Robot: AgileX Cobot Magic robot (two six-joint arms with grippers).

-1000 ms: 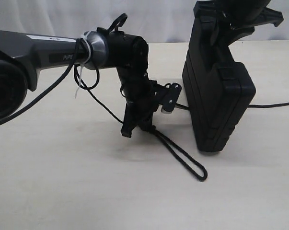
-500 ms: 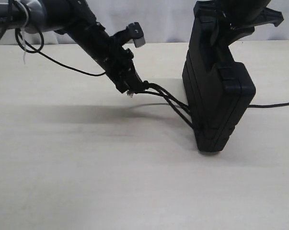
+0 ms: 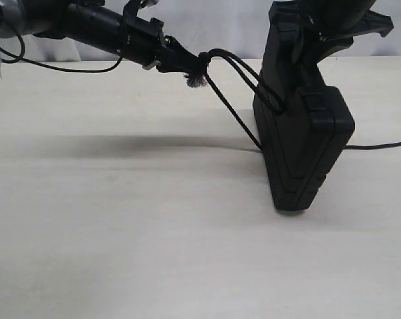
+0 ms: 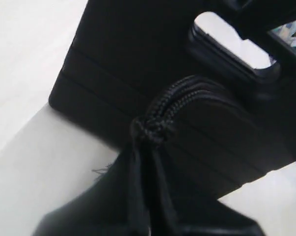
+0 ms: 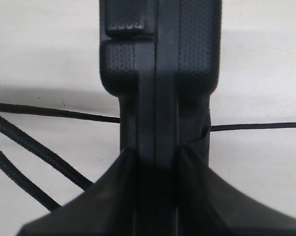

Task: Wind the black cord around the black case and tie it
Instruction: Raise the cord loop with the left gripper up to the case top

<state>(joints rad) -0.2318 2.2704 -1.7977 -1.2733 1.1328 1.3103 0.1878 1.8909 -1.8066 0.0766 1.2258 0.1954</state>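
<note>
Both claws grip: left claw (image 3: 185,64) the black cord (image 3: 235,111), right claw (image 5: 155,160) the black case (image 3: 300,146) standing on table (image 3: 120,232).

black case (image 3: 306,139) top cut off, black cord (image 3: 233,111) partly hidden behind it

My outside camera sits well above the counter (image 3: 120,232), and faces down across it toward the far edge and the pale backdrop (image 3: 220,26) beyond. From middle range it takes in the upright case (image 3: 300,139) right of centre and the cord (image 3: 233,111) running up to the left tool (image 3: 187,64). The left wrist camera looks along that tool, very close to the case's broad face and its handle opening (image 4: 231,39). The right wrist camera looks along the right tool (image 5: 155,160) at the case's narrow seamed edge, also close, with the counter behind. All three views share the case and the cord.
</note>
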